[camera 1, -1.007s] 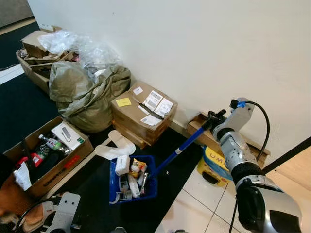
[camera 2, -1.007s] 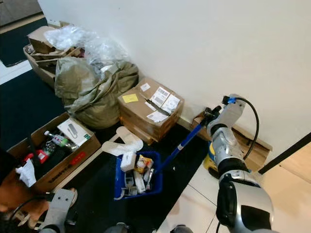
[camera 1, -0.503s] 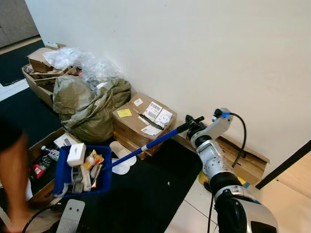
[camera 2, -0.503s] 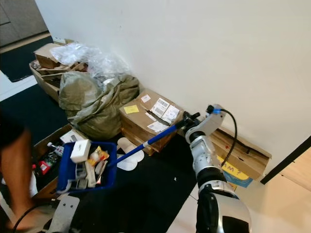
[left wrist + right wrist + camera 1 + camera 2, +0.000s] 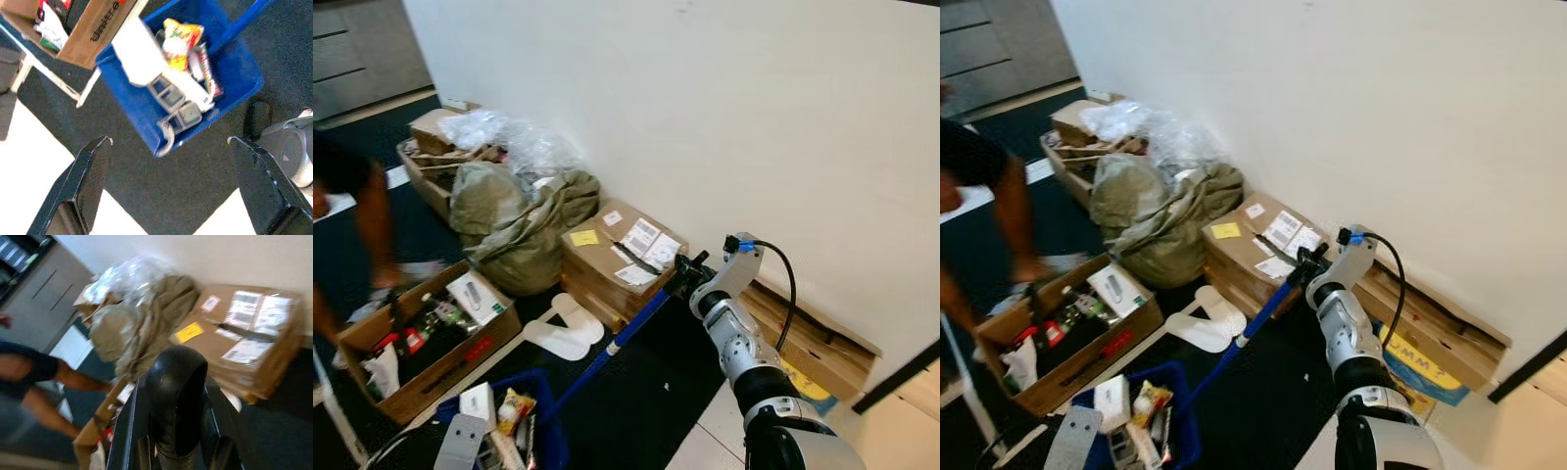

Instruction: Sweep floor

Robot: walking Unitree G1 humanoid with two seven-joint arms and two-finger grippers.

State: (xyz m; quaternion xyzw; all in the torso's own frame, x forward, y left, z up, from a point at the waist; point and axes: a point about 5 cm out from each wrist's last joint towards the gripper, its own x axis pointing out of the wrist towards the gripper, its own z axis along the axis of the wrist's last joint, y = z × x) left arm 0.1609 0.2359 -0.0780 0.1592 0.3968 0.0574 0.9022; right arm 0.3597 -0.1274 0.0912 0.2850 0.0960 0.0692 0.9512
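A blue long-handled dustpan (image 5: 551, 429) is held up off the dark floor, loaded with a white box, a snack packet and several small items. Its blue pole (image 5: 625, 336) slopes up to my right gripper (image 5: 684, 278), which is shut on the black grip (image 5: 176, 391) in front of the taped cardboard boxes. My left gripper (image 5: 169, 141) hangs open just above the dustpan's tray (image 5: 234, 73), its fingers (image 5: 90, 169) spread wide and holding nothing.
Stacked cardboard boxes (image 5: 622, 250) and a green sack (image 5: 514, 225) line the white wall. An open box of bottles (image 5: 431, 333) and two white insoles (image 5: 563, 328) lie on the dark mat. Flattened boxes (image 5: 813, 328) lean at the right. A person (image 5: 357, 191) bends at the left.
The dustpan has swung down from its raised spot at the left nearer to my left gripper, still off the floor. The person has shifted further back. The camera has turned too.
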